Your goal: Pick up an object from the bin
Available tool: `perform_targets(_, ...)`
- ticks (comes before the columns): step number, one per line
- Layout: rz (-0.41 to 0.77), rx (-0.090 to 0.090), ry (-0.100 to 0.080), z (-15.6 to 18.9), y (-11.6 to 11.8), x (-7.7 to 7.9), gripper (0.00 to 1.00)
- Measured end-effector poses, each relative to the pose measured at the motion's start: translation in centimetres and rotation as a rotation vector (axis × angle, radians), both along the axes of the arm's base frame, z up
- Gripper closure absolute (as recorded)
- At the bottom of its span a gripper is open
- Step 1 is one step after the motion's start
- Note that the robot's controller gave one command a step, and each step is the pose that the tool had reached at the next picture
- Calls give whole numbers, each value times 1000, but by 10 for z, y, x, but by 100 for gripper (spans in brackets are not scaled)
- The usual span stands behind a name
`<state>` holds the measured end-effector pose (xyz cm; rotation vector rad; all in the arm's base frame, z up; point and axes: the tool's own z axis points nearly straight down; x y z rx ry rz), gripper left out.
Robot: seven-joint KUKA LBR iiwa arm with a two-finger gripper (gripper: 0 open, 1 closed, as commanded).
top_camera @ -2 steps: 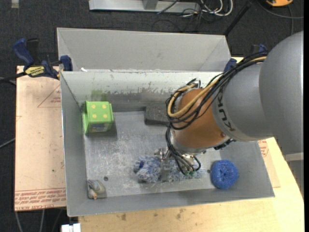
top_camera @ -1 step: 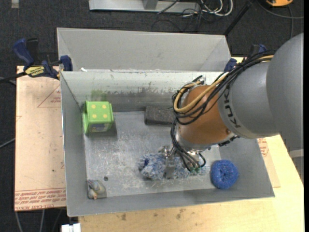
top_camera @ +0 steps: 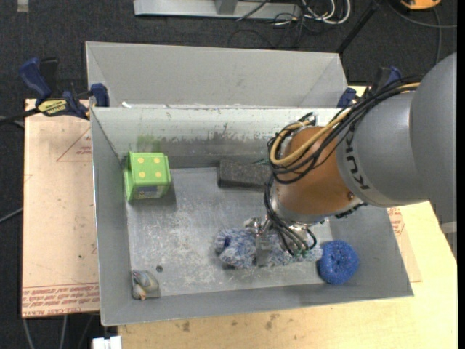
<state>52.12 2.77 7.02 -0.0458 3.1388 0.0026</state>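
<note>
My gripper (top_camera: 263, 247) is low in the bin's front middle, pressed down into a crumpled blue-and-white cloth (top_camera: 234, 247). Its metal fingers sit in the cloth's middle, and the fabric bunches around them. A round blue scrubby ball (top_camera: 338, 261) lies just to the right of the gripper at the front right. A dark grey foam block (top_camera: 241, 173) rests behind the gripper, near the back wall.
A green cube with yellow dots (top_camera: 148, 175) stands at the back left. A small grey-and-tan lump (top_camera: 144, 284) lies in the front left corner. The arm's orange cover and cables hang over the right half of the bin.
</note>
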Motion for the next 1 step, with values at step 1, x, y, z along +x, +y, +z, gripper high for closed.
perform_targets(1,29,0,0,0,-2,-13,100)
